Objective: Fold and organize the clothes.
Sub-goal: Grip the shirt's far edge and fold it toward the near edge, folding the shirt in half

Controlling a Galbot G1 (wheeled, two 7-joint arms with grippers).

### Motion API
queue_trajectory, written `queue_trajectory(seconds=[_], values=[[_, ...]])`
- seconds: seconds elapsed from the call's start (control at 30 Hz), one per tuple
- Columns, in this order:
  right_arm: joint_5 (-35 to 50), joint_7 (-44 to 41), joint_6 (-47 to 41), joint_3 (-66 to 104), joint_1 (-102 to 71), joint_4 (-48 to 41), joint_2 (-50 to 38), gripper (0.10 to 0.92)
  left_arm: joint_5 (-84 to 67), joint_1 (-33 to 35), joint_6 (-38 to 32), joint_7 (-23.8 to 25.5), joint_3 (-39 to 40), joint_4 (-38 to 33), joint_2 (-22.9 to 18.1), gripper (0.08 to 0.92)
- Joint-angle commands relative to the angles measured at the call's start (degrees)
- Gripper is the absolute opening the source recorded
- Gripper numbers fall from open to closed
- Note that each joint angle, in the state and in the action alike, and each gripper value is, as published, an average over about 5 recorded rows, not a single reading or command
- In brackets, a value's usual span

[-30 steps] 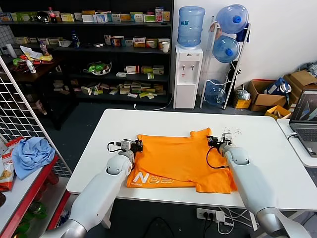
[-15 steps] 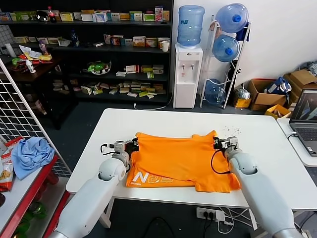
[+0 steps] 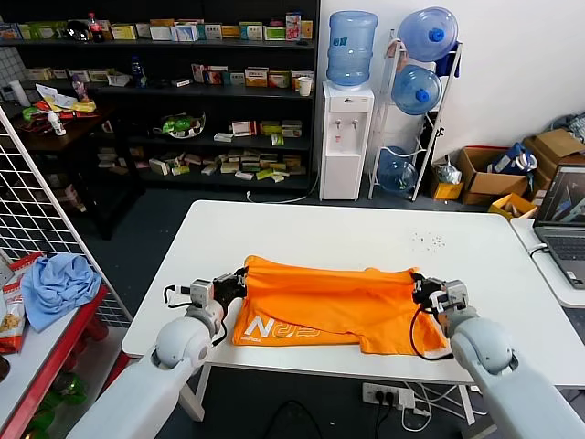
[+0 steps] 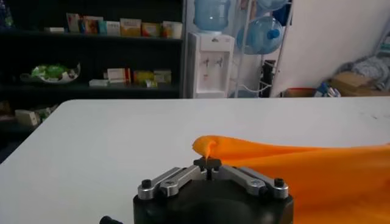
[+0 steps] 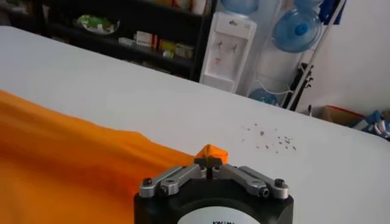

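The orange T-shirt (image 3: 334,306) lies on the white table (image 3: 320,233), its far edge lifted and drawn toward the front. White lettering (image 3: 279,329) shows on the front left part. My left gripper (image 3: 239,282) is shut on the shirt's left far corner (image 4: 207,146). At the other end, my right gripper (image 3: 417,286) is shut on the right far corner (image 5: 211,151). The left wrist view shows orange cloth (image 4: 317,173) stretching away from the left gripper (image 4: 208,163). In the right wrist view the cloth (image 5: 67,167) runs off from the right gripper (image 5: 208,161).
A laptop (image 3: 564,219) sits on a side table at the right. To the left stand a wire rack (image 3: 46,238) and a light blue cloth (image 3: 57,285) on a red shelf. Small dark specks (image 3: 428,241) lie on the table's far right.
Both grippers have pulled the shirt's far corners toward the front edge of the table and slightly outward. The far edge of the shirt is now held up between the grippers.
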Motion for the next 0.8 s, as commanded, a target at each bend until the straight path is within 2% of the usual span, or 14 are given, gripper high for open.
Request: queue_trajectory(seconds=[0.03, 0.3, 0.4, 0.8], values=[[-0.6, 3.9, -3.5, 4.4, -18.8, 14.9, -3.4, 0.125, -0.3, 14.5, 0.7, -0.2, -1.4, -11.9, 4.1, 0.090], [-2.0, 4.7, -4.7, 4.6, -21.6, 15.1, -2.7, 0.125, 2.8, 18.1, -0.1, 0.6, -2.6, -12.6, 3.1, 0.092], [-1.9, 5.0, -5.0, 4.5, -21.4, 15.3, -2.7, 0.155, 2.4, 17.7, -0.7, 0.5, -3.5, -12.5, 2.5, 0.129], [-0.5, 5.9, -4.3, 4.6, -19.5, 16.1, -2.7, 0.493, -0.4, 15.9, 0.0, 0.2, -5.2, -8.1, -0.1, 0.467]])
